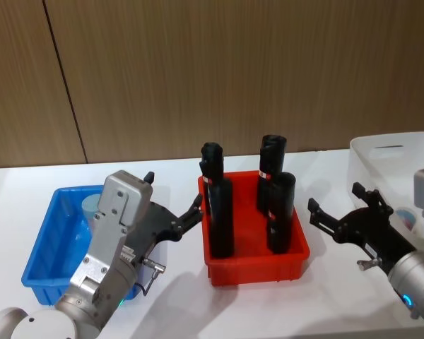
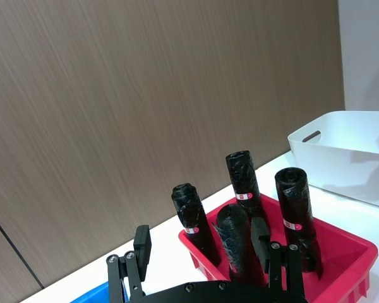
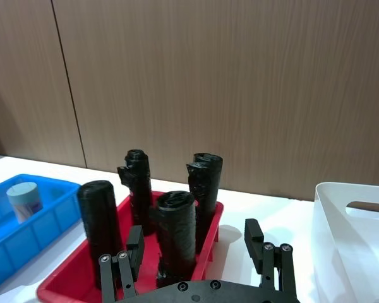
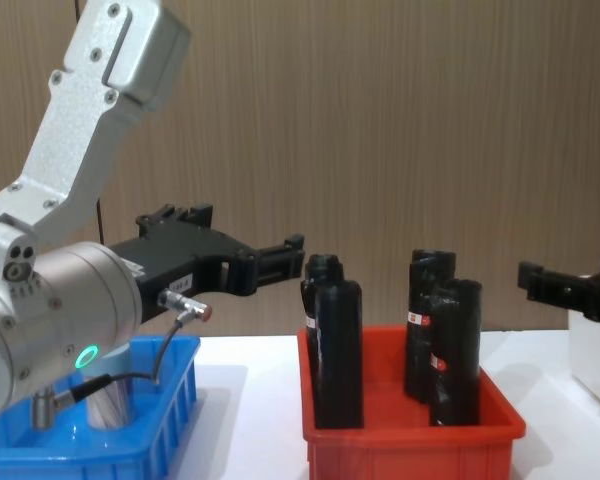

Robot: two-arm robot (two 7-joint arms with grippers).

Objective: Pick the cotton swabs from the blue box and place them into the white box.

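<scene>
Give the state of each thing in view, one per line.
left gripper: fingers open, empty
right gripper: fingers open, empty
blue box: holds one visible jar
cotton swabs: that jar, upright, lid on
red bin: holds the bag rolls
black bag rolls: four, upright
white box: open-topped, contents mostly hidden

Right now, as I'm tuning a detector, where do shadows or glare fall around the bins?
Head view: soft, even light, with a faint shadow on the white table left of the shallow red plastic bin. Chest view: the tall black bag rolls carry a dull sheen, and the bright blue plastic tray shines pale inside. Right wrist view: a soft shadow lies beside the red bin, with no harsh glare.
</scene>
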